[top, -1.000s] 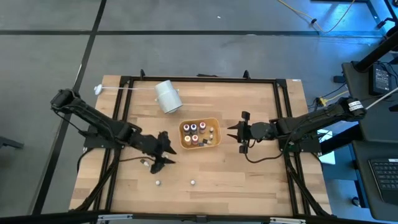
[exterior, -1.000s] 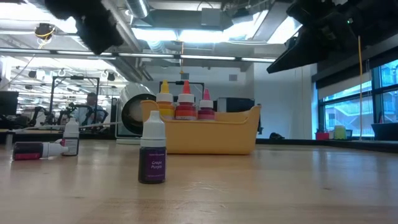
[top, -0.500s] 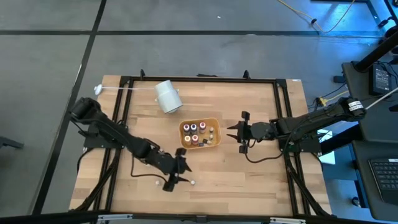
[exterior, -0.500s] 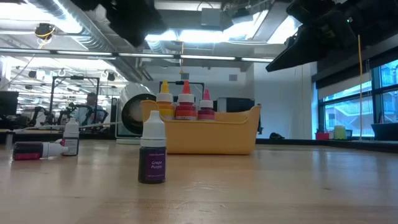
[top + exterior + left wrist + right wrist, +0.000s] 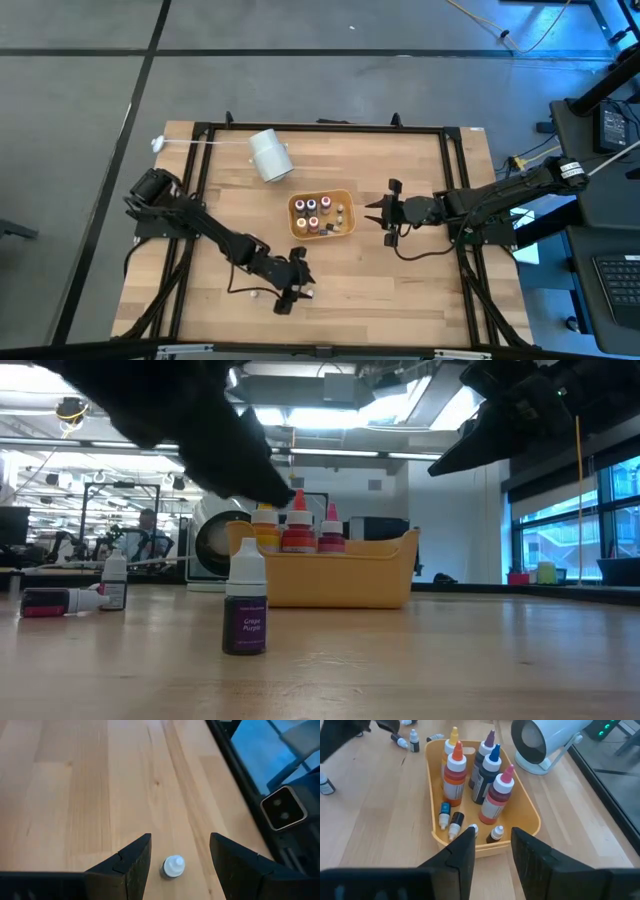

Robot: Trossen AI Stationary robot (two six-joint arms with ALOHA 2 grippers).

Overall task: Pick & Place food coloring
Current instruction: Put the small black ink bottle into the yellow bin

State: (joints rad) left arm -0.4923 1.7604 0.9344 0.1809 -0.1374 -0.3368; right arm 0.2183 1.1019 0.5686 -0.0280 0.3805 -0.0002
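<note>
Nearby, left gripper fingers apart astride purple bottle; tray beyond.

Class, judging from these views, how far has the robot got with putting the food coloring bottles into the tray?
Done: several bottles already sit in the orange tray. In hand: nothing is gripped; the left gripper hangs with open jaws above the upright purple bottle, while the right gripper waits beside the tray. Left: that bottle, plus several other upright and lying bottles on the table.
</note>
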